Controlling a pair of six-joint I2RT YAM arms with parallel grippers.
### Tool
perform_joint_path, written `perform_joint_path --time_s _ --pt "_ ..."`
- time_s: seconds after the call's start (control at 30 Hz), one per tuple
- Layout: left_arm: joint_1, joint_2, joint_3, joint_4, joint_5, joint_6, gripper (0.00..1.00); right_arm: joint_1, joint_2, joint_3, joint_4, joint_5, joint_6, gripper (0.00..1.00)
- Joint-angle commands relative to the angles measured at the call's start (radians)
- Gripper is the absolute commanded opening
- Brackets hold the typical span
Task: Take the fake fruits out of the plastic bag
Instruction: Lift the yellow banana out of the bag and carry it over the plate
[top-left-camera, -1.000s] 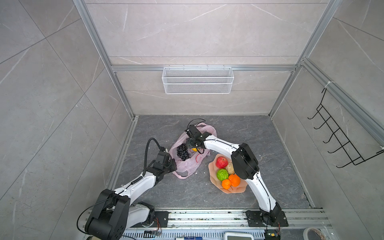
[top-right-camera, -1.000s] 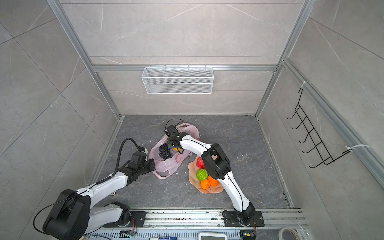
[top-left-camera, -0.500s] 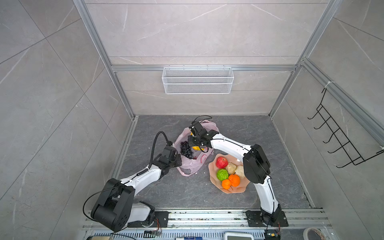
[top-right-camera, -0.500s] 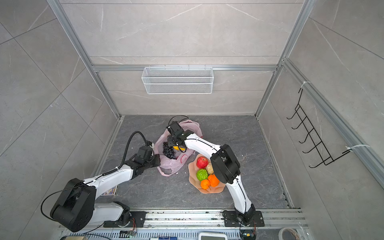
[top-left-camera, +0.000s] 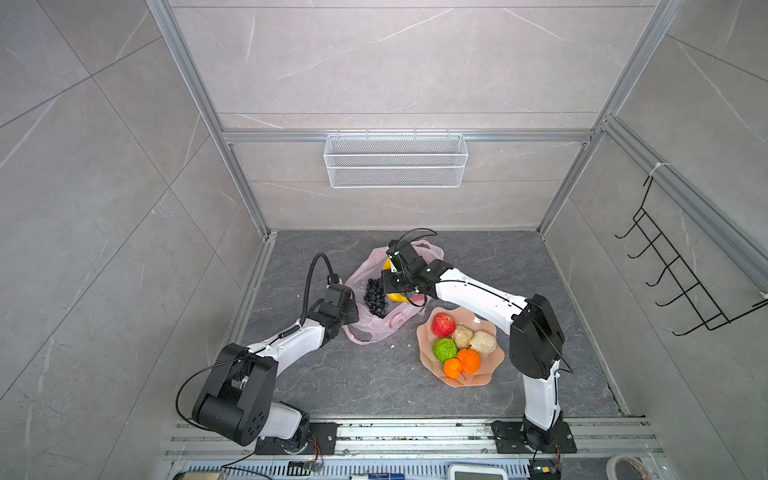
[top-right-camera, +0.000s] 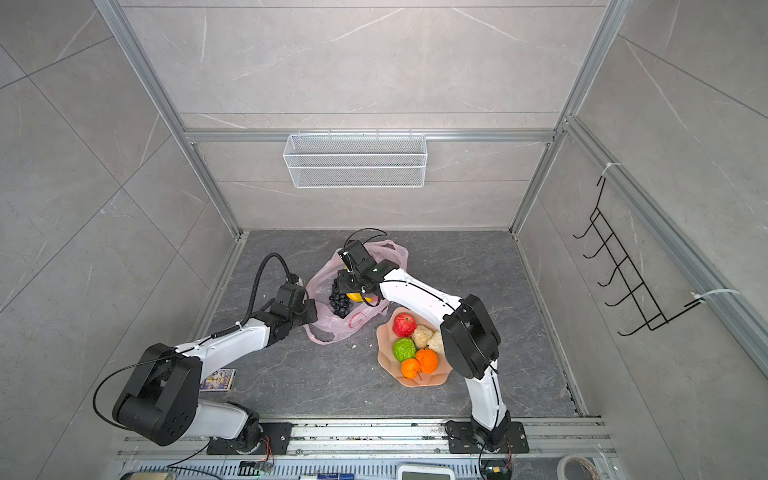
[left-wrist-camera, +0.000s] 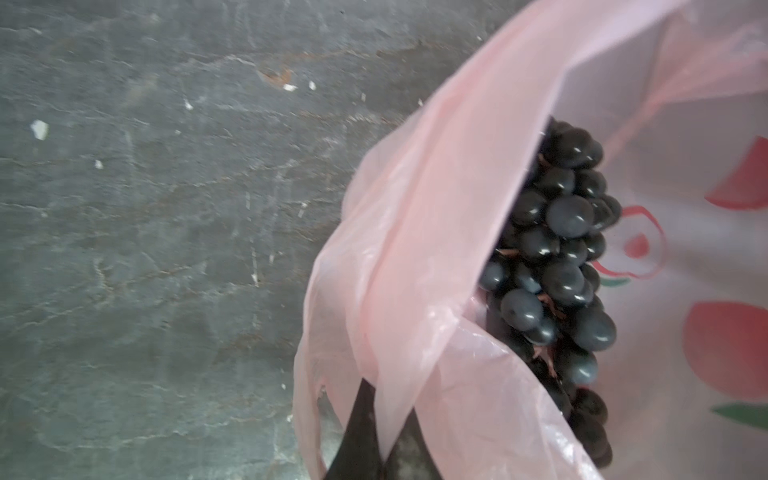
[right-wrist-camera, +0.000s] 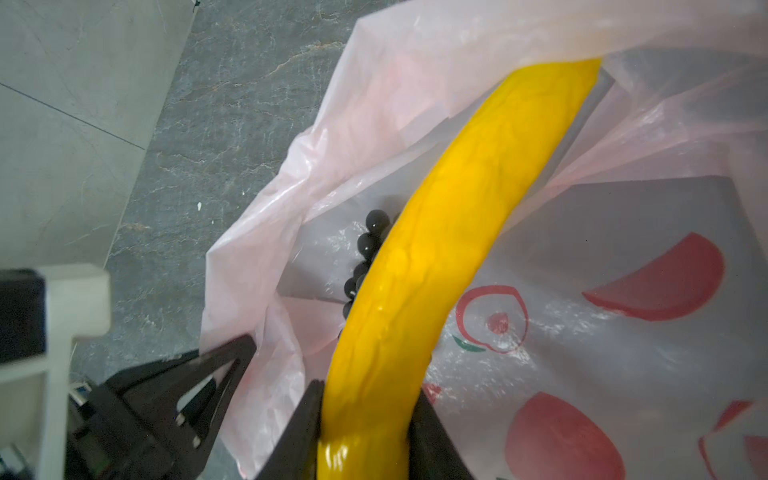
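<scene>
The pale pink plastic bag (top-left-camera: 376, 326) (top-right-camera: 353, 322) lies open on the dark floor. My left gripper (top-left-camera: 352, 309) (left-wrist-camera: 386, 411) is shut on a fold of the bag's left rim. Inside lie the dark purple grape bunch (top-left-camera: 375, 298) (left-wrist-camera: 557, 257) and the yellow banana (top-left-camera: 395, 297) (right-wrist-camera: 457, 208). My right gripper (top-left-camera: 390, 286) (right-wrist-camera: 365, 399) reaches into the bag and is shut on one end of the banana. A red apple (top-left-camera: 443, 324), a green ball (top-left-camera: 444, 348), two oranges (top-left-camera: 468, 360) and two beige lumps (top-left-camera: 483, 342) rest on the peach plate (top-left-camera: 494, 376).
A white wire basket (top-left-camera: 395, 162) hangs on the back wall and a black hook rack (top-left-camera: 681, 282) on the right wall. A small printed card (top-right-camera: 218, 379) lies on the floor by the left arm's base. Metal rails border the floor.
The left arm has stretched farther back with the bag's rim in its grip. The right gripper has shifted a little right with the banana, and its arm has uncovered the plate.
</scene>
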Motion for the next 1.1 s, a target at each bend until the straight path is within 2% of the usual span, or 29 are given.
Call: perform_joint_path --time_s 0.0,0.63,1.07 --pt "0.018 0.005 0.029 -0.005 -0.026 0.020 0.03 0.023 -0.080 -0.046 0.000 -0.017 0.009 0.29" --pt "0.027 -0.007 -0.023 0.069 -0.005 0.047 0.03 0.072 -0.409 -0.362 -0.089 0.013 0.012 0.29" --pt "0.030 0.017 -0.045 0.106 0.012 0.035 0.03 0.169 -0.598 -0.579 -0.172 0.093 0.123 0.28"
